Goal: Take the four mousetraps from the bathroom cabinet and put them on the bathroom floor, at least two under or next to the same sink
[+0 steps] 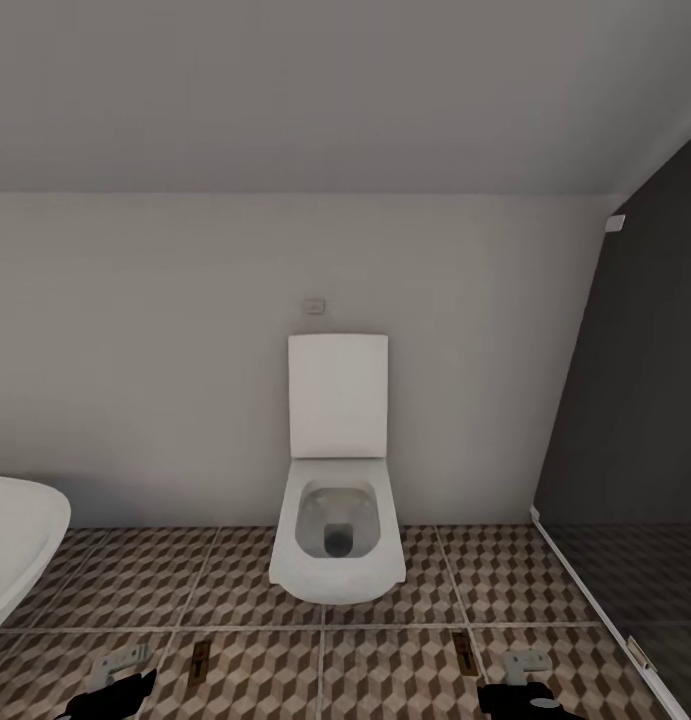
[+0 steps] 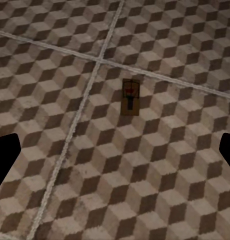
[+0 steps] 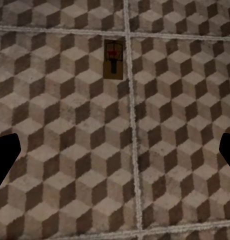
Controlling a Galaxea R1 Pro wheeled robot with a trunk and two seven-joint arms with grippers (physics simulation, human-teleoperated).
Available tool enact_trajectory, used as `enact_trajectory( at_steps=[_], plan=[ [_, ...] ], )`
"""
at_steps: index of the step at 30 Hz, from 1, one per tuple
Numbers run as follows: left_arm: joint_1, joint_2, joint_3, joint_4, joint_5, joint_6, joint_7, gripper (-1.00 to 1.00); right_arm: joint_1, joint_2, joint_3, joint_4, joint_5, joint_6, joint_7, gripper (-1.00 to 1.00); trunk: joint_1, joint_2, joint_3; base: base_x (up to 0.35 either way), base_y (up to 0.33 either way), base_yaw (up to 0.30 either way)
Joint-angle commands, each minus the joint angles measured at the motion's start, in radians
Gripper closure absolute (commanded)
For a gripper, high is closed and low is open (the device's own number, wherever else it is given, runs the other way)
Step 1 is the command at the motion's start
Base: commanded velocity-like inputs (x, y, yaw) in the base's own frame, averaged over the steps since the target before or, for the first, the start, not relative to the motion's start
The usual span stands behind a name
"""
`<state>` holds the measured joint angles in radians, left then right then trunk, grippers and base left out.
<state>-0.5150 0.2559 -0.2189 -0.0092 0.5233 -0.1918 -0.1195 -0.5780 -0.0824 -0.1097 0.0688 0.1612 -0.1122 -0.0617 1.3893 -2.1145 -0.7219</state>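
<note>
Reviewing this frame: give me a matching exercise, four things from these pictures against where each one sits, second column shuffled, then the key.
Things
1. toilet
2. sink
3. mousetrap near the left claw
4. mousetrap near the right claw

Places
A. at the left edge of the head view, cut off by the frame
B. on the tiled floor, right of the toilet's front
C. against the back wall, lid raised
D. on the tiled floor, between the sink and the toilet's front

Pairs: 1-C, 2-A, 3-D, 4-B
</note>
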Motion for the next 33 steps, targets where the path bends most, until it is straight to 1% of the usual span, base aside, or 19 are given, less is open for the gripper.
enact_trajectory(
  at_steps=[1,22,33],
  plan=[
    [-0.001,0.000,-0.008,0.002,0.011,-0.003,-0.005,-1.00,-0.002,0.000,-0.008,0.005,0.011,-0.007,-0.004,-1.00,0.000,-0.001,-0.001,0.000,0.000,0.000],
    [-0.001,-0.007,-0.008,0.004,0.013,-0.001,-0.009,-1.00,-0.002,0.000,-0.008,0.005,0.011,-0.007,-0.004,-1.00,0.000,-0.001,-0.001,0.000,0.000,0.000],
    [-0.001,-0.004,-0.007,0.004,0.012,-0.001,-0.009,-1.00,-0.002,0.000,-0.008,0.005,0.011,-0.007,-0.004,-1.00,0.000,-0.001,-0.001,0.000,0.000,0.000]
  ],
)
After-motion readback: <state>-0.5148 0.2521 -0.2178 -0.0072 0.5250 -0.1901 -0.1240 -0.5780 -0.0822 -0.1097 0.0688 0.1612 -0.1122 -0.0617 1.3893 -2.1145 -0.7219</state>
